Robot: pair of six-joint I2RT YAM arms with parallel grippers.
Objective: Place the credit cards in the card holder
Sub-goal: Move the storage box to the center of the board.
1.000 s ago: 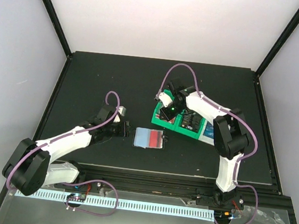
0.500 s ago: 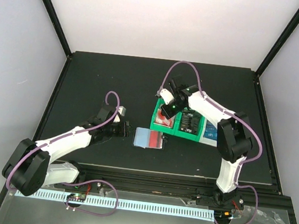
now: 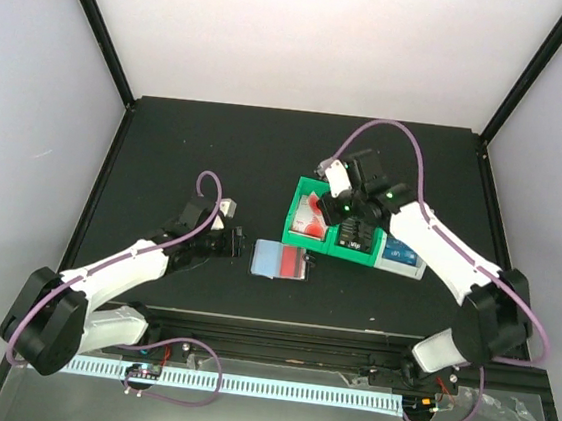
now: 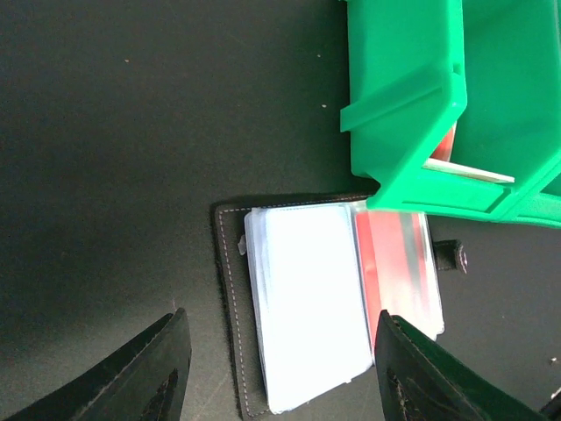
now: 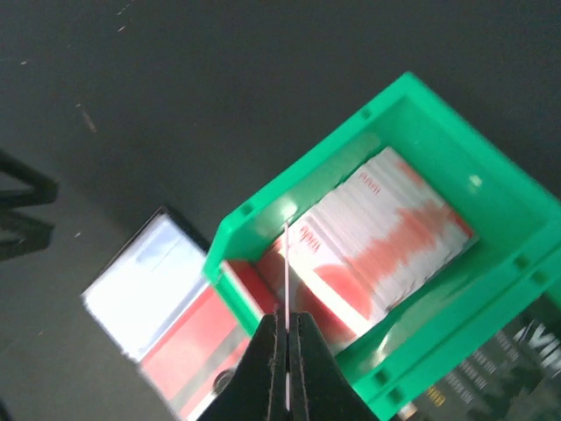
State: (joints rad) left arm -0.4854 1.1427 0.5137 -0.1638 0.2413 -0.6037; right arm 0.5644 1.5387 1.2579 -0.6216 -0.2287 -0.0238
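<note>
Above the green plastic bin (image 5: 307, 171), the right gripper (image 5: 287, 326) pinched 1 thin card (image 5: 287, 263) edge-on. Just beside the bin, the black folding card holder (image 4: 230, 307) lay open with 2 cards sleeved, the left gripper (image 4: 282, 351) hovering wide open, empty. Red-and-white cards (image 5: 394, 228) lay in the bin, apparently yet to be moved.

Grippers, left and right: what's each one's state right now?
Left gripper: open, empty.
Right gripper: closed on a credit card, seen edge-on.
</note>
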